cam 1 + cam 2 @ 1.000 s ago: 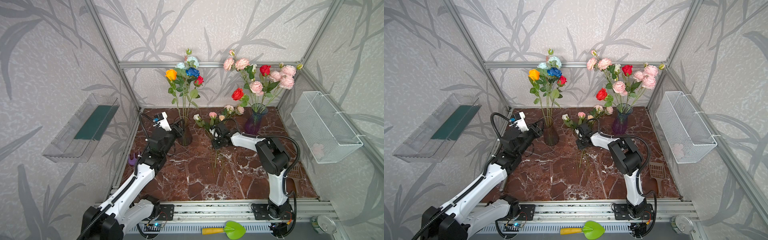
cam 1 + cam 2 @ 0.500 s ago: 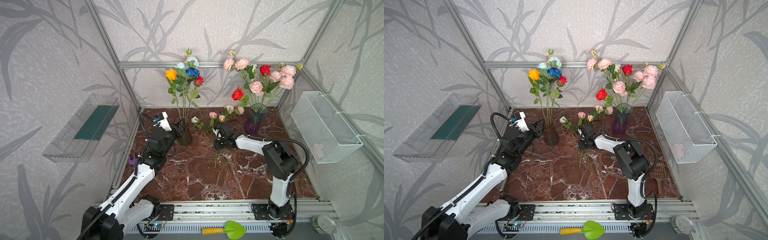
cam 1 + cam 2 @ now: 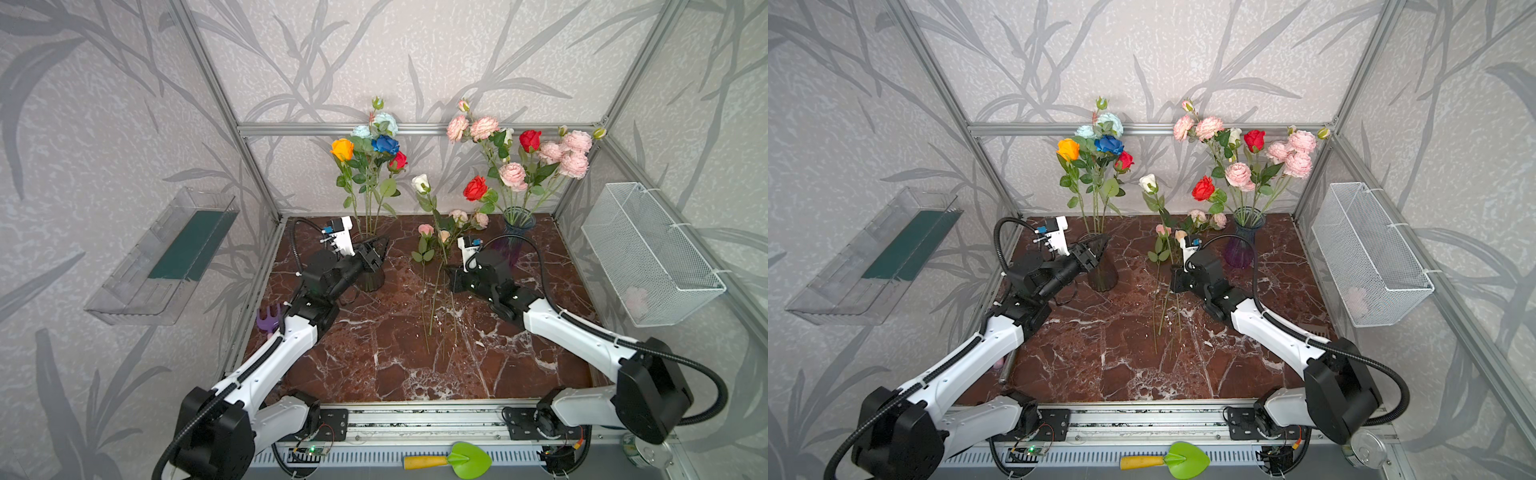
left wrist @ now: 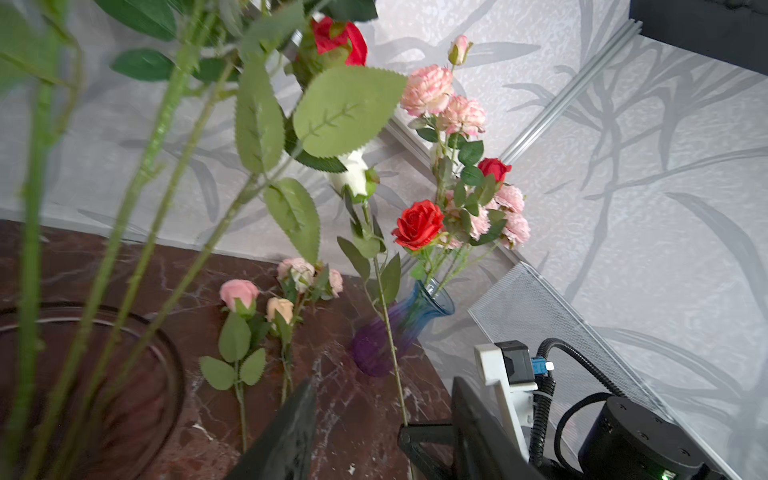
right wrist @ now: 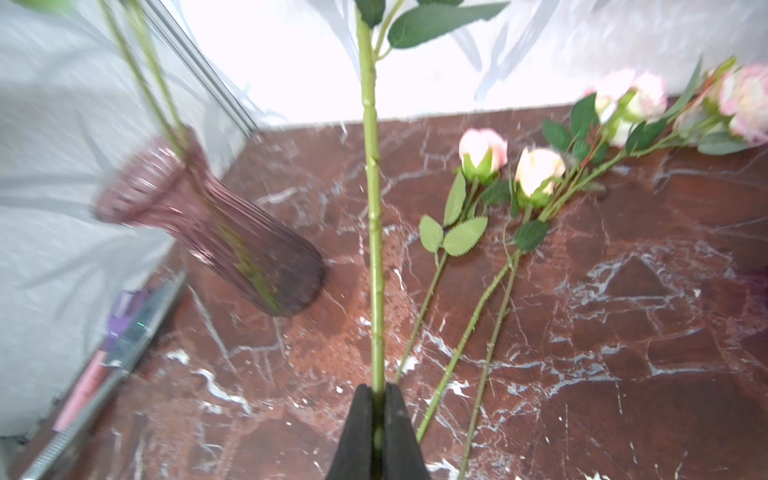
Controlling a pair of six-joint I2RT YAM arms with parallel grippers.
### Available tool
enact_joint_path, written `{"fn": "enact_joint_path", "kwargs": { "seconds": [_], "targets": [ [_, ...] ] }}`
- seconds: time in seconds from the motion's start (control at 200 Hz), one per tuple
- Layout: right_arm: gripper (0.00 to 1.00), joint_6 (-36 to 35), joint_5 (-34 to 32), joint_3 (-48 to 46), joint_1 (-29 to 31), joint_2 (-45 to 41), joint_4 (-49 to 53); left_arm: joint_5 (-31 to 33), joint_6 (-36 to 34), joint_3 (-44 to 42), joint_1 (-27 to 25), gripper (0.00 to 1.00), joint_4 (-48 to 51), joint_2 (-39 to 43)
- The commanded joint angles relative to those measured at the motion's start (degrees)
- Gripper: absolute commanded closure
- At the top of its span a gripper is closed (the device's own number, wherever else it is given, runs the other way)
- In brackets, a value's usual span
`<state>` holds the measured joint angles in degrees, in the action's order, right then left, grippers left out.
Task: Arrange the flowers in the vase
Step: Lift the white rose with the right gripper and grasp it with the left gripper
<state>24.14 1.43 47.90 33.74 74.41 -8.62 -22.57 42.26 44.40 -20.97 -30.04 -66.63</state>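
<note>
On the table (image 3: 374, 353), the left vase (image 3: 374, 280) stands near the back edge, the right vase (image 3: 517, 224) in the back right corner. Between them loose flowers (image 3: 423, 254) lie, and just beside them, perhaps touching, stands one upright flower (image 5: 372, 208) in the right gripper (image 5: 377, 390).

My head pair looked down from above the front rail (image 3: 415, 419) toward the back wall (image 3: 415, 62), sharing the whole table (image 3: 374, 365). My left wrist camera faced across to the blue vase (image 4: 432, 297); the right sat close along a stem (image 5: 372, 208). Both caught the lying roses (image 4: 239, 293).
</note>
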Motion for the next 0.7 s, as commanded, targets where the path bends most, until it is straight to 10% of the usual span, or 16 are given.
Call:
{"fn": "enact_joint_path", "kwargs": {
  "seconds": [0.0, 0.695],
  "targets": [
    [1.00, 2.9, -2.0, -3.2, 1.5, -5.7, -9.5, -10.5, 3.7, 2.5, -0.3, 0.28, -7.2, -2.5],
    [1.00, -2.6, 2.9, -5.9, 15.0, -8.0, -24.7, -18.8, -8.0, 4.9, -9.1, 0.51, -1.9, -2.6]
  ]
}}
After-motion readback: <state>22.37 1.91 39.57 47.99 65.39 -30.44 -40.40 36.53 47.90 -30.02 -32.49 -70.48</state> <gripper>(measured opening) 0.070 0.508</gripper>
